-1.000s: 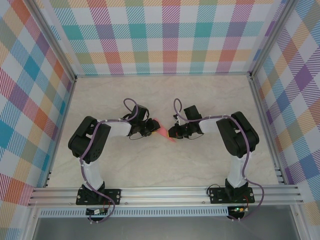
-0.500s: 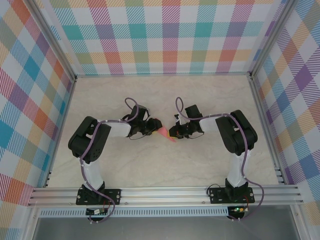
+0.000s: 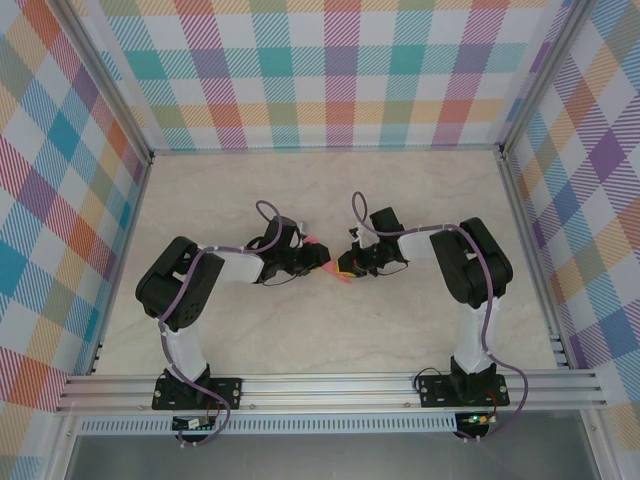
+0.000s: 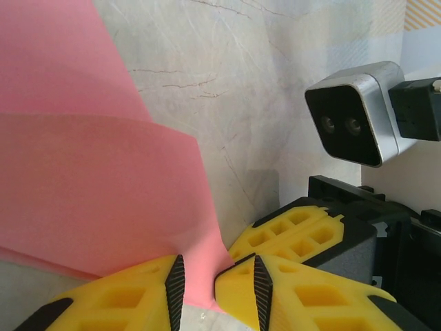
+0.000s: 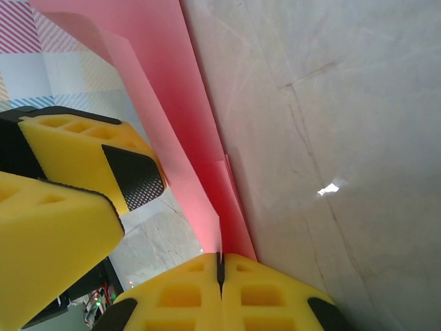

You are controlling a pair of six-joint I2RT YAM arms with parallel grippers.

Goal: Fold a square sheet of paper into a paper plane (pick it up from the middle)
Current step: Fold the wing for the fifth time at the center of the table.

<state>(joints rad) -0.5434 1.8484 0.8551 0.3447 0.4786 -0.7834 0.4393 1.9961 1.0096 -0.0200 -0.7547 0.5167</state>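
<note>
The salmon-pink paper (image 3: 330, 269) is folded into a small narrow shape and held off the table between the two arms at the centre. My right gripper (image 5: 220, 265) is shut on the layered lower edge of the paper (image 5: 180, 103); in the top view this gripper (image 3: 346, 267) comes in from the right. My left gripper (image 4: 215, 284) is open, its yellow fingers beside the paper (image 4: 89, 172) with none of it between them. From above, the left gripper (image 3: 317, 258) meets the paper from the left.
The marble-patterned table (image 3: 330, 190) is ringed by plaid walls (image 3: 320, 70) and a metal rail (image 3: 330, 390) at the near edge. The right wrist camera (image 4: 348, 114) and the right gripper's fingers (image 4: 296, 227) sit close to my left fingers.
The left wrist has drawn closer to the right one at the centre. The left gripper has slid right toward the paper, and less of the paper shows from above.
</note>
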